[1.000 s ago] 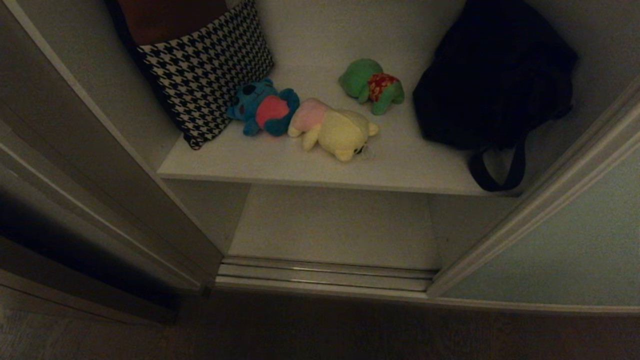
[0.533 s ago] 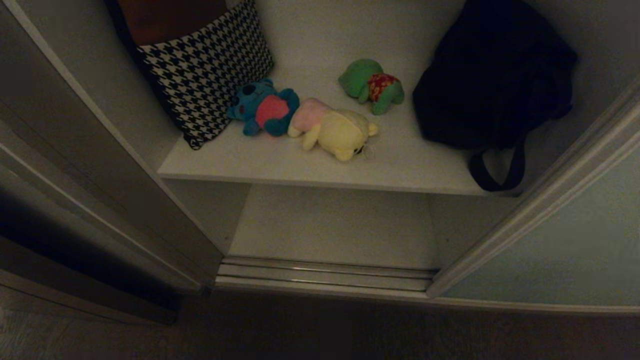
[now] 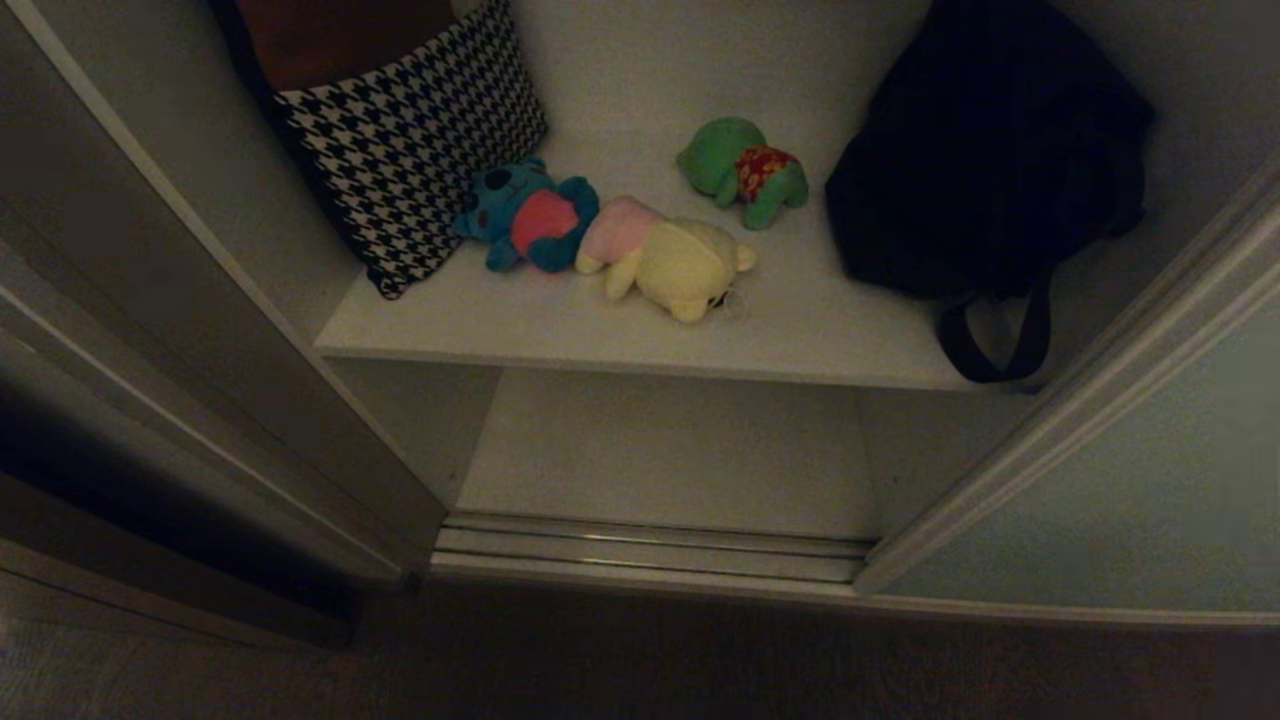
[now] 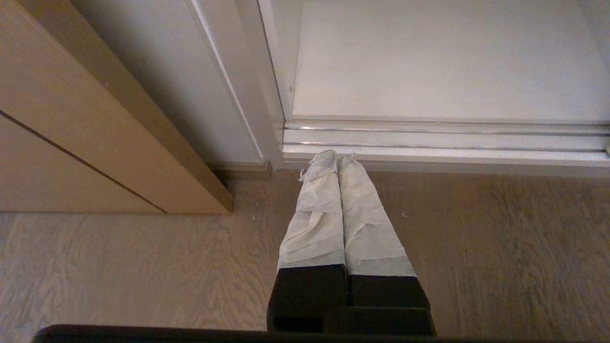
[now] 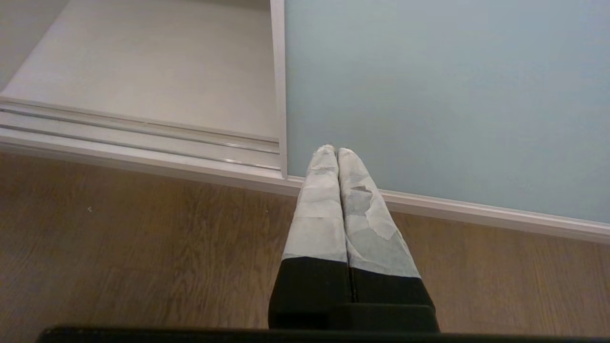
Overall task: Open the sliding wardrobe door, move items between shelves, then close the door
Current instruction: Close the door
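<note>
with the sliding wardrobe door (image 5: 443, 95) open and both my left gripper (image 4: 337, 159) and right gripper (image 5: 332, 151) clenched empty, i should release one before descending squarely onto the yellow plush toy (image 3: 680, 265).

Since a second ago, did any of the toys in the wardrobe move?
No, nothing visibly changed. The blue toy, the yellow toy and the green toy lie where they were on the upper shelf, between the checked cushion and the black bag. The sliding door stays open.
</note>
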